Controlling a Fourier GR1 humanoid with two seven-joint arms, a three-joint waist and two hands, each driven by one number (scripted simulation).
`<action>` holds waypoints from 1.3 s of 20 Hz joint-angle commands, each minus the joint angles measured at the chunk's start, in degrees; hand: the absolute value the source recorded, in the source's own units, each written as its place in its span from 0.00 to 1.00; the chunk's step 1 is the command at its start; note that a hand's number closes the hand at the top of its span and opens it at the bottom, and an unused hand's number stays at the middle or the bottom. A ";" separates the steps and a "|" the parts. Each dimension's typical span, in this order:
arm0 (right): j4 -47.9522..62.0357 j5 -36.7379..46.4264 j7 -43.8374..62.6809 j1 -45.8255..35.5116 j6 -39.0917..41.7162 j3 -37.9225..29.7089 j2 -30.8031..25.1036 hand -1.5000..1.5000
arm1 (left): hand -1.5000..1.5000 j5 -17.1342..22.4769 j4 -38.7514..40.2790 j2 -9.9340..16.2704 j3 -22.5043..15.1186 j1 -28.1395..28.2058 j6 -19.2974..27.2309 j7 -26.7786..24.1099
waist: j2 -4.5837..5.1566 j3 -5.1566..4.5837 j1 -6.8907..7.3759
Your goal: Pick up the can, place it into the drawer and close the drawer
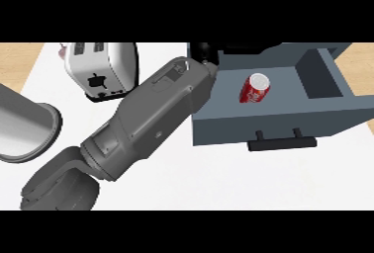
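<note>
A red can [254, 89] with a white top stands upright on the floor of the open grey drawer [277, 123]. The drawer's black handle [282, 143] faces me. My left forearm reaches from the lower left up to the drawer's far left corner. Only a small black part of my left hand [204, 51] shows there, past the end of the forearm and to the left of the can. It is apart from the can, and nothing shows in it. My right hand does not show.
A silver toaster [102, 69] stands at the back left, close beside my forearm. A big grey metal pot [25, 126] lies at the left edge. White counter [219, 178] spreads in front of the drawer.
</note>
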 commanded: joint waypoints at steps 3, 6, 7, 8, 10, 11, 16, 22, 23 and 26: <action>-3.20 17.71 -2.10 -4.60 -0.23 7.00 0.11 0.00 | 0.00 1.20 -1.47 0.00 -1.11 -0.32 2.62 -2.36 | -0.07 -0.01 1.48; -2.21 26.00 -4.59 -6.45 -0.17 12.16 0.65 0.00 | 0.00 2.21 -0.84 0.00 -0.58 -1.55 1.72 -1.47 | -0.02 0.02 1.40; -0.36 29.91 -3.22 -10.46 -2.00 14.68 -0.01 0.00 | 0.00 2.00 -0.06 0.00 0.57 -1.37 -0.61 -1.80 | 0.13 -0.05 3.00; -0.62 32.46 -4.17 -8.82 -1.83 15.76 0.67 0.00 | 0.00 2.05 -0.12 0.00 0.49 -1.42 0.88 -3.24 | -0.08 -0.02 2.14; -0.46 38.08 -4.24 -9.00 -3.06 20.15 2.07 0.00 | 0.00 1.68 0.37 0.00 1.09 -3.36 -0.22 1.77 | -0.62 -0.06 3.36; 3.46 41.65 -4.07 -14.05 -5.30 21.35 0.90 0.00 | 0.00 1.38 0.42 0.00 0.97 -4.38 1.18 1.11 | -0.42 -0.06 3.90; 13.03 55.64 -6.90 -19.63 -11.48 29.87 1.51 0.00 | 0.00 0.98 -2.43 0.00 0.73 0.63 1.05 0.94 | -0.85 -0.09 4.98; 25.59 65.75 -9.24 -27.09 -16.73 34.47 -0.53 0.00 | 0.00 -1.57 -3.93 1.23 1.23 2.04 2.18 2.68 | -1.06 -0.10 5.37; 29.27 67.87 -9.36 -29.00 -17.89 35.36 -0.62 0.00 | 0.00 -1.86 -5.61 1.99 0.80 1.27 2.53 3.85 | -1.13 -0.10 6.00; 36.90 70.44 -10.39 -34.91 -19.02 36.35 -1.69 0.00 | 0.00 -2.76 -4.92 5.53 1.40 -0.37 0.88 6.36 | -0.96 -0.08 5.56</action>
